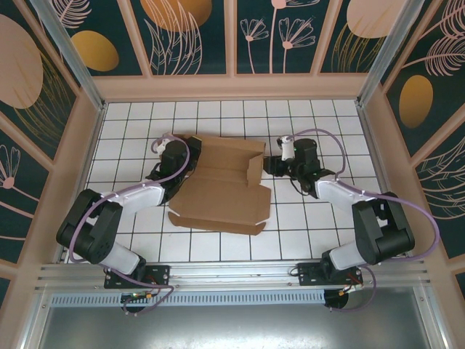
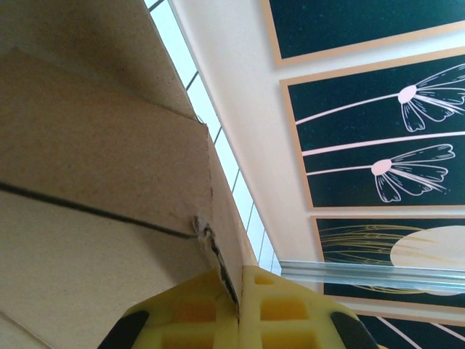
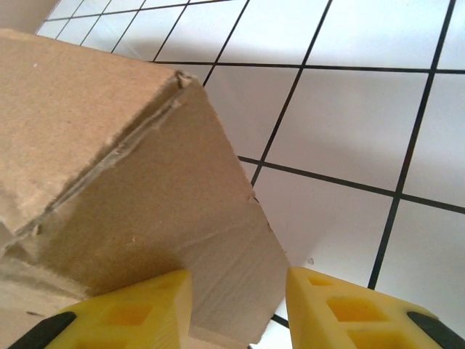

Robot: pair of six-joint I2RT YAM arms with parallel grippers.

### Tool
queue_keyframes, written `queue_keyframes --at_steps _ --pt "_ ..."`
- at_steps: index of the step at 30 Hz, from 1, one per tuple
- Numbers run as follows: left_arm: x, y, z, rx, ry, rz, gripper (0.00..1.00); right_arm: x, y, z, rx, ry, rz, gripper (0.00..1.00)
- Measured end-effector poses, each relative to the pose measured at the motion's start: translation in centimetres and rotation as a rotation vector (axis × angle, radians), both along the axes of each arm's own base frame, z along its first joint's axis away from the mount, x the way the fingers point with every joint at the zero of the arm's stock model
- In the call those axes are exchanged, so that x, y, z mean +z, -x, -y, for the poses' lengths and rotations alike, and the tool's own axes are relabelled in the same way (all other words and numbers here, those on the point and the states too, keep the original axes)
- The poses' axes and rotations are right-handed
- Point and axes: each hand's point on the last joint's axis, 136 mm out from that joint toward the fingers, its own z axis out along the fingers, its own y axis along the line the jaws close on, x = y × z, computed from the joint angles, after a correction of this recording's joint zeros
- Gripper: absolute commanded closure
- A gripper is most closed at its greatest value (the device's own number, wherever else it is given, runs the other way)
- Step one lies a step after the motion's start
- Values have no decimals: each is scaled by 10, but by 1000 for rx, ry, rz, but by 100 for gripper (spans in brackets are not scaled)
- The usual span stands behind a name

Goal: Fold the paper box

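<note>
While clamped tight, pinches a thin cardboard edge of the paper box (image 2: 94, 145) between the yellow fingertips (image 2: 272, 305) of the left gripper (image 2: 237, 287), with no gap left between the pads. Seen from above, reaches in at the box's far left corner, arm bent in from the left. Over to the right gripper (image 3: 240, 291): spread apart, one yellow finger on each side of a brown flap corner, with the flap's broad face lying between them rather than edge-on; cannot tell whether either pad presses the cardboard. Seen from above, sits just beside the box's right edge, close to a side flap that tilts upward. Farther out: lies partly folded in the middle of the white tiled table (image 1: 312, 218), between the two arms, with the broad panels flat on the tiles and a narrow strip along the near edge. Beyond the tiles, dark wall panels (image 2: 363, 94) with pale flower drawings, framed in light wood.
</note>
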Motion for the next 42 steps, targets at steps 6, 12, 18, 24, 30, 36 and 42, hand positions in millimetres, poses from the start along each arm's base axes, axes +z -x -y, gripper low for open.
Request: queue_keyframes --at_steps 6,12,18,24,30,36,42 --pt "-1 8 -8 1 -9 25 100 7 25 -11 38 135 167 66" --pt "-2 15 -9 -13 -5 59 100 11 30 -12 52 182 239 65" --pt "-2 21 -11 -22 -5 83 100 8 37 -20 62 212 275 57" --pt "-1 25 -12 -31 -10 92 100 8 35 -22 53 214 292 49" --pt "-1 26 -12 -35 -15 89 100 7 32 -26 54 212 309 45" --pt "-1 26 -12 -35 -15 87 100 -9 28 -28 53 239 282 45" --pt "-1 28 -13 -35 -18 82 100 -30 18 -31 36 281 236 44"
